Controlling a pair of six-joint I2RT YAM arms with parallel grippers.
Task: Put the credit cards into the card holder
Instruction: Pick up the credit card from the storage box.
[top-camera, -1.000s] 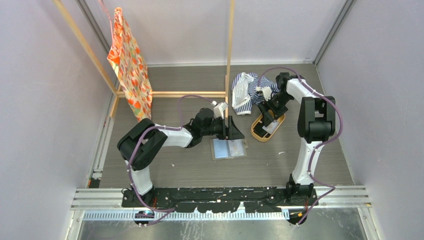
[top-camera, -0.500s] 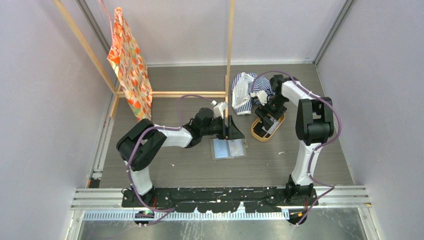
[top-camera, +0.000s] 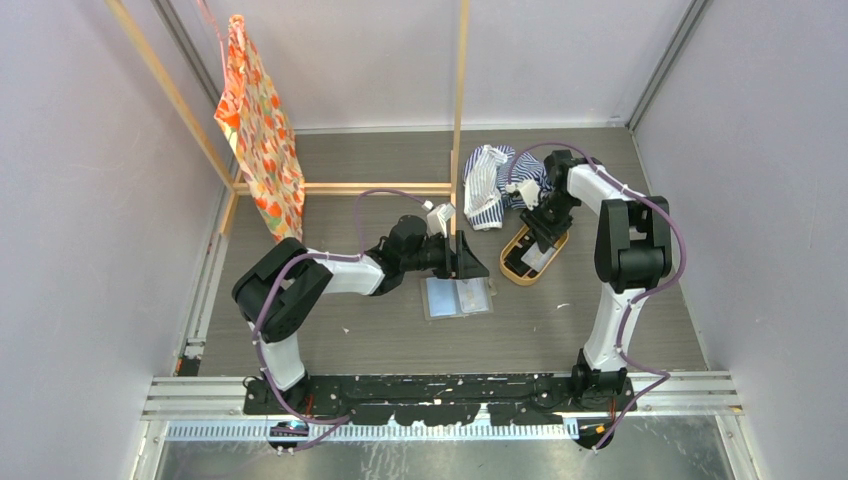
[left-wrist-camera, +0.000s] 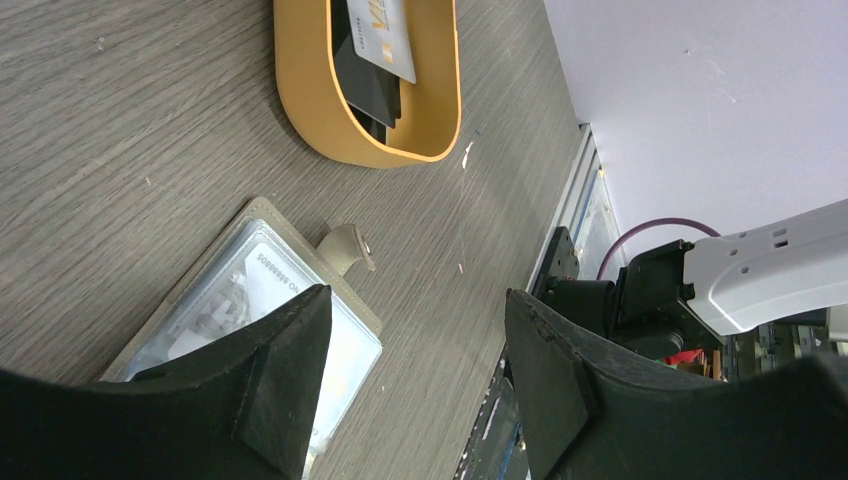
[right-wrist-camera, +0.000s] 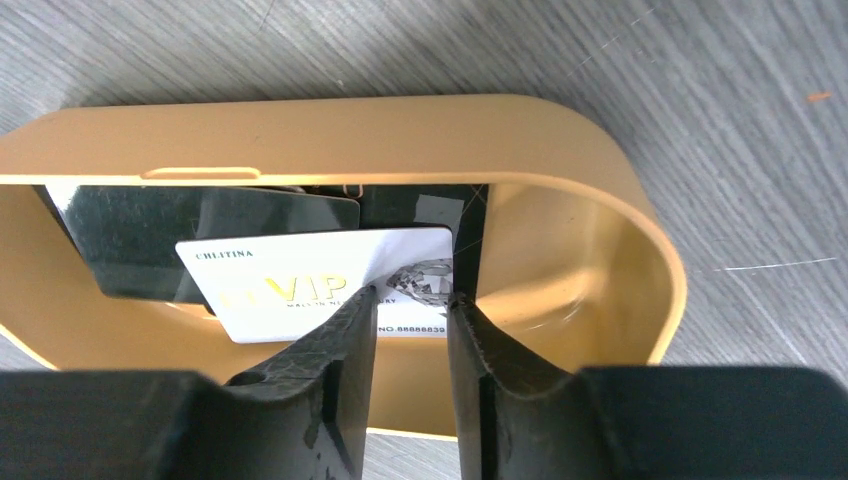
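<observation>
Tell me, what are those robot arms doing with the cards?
The right tool is down in the orange tray. Its fingers are narrowed right over a white card that lies on some black cards. Whether it has a grip yet is unclear. The left tool hangs open over the card holder, which lies opened flat on the table, waiting for cards.

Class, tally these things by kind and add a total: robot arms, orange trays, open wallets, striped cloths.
Robot arms: 2
Orange trays: 1
Open wallets: 1
Striped cloths: 1
Total: 5
</observation>
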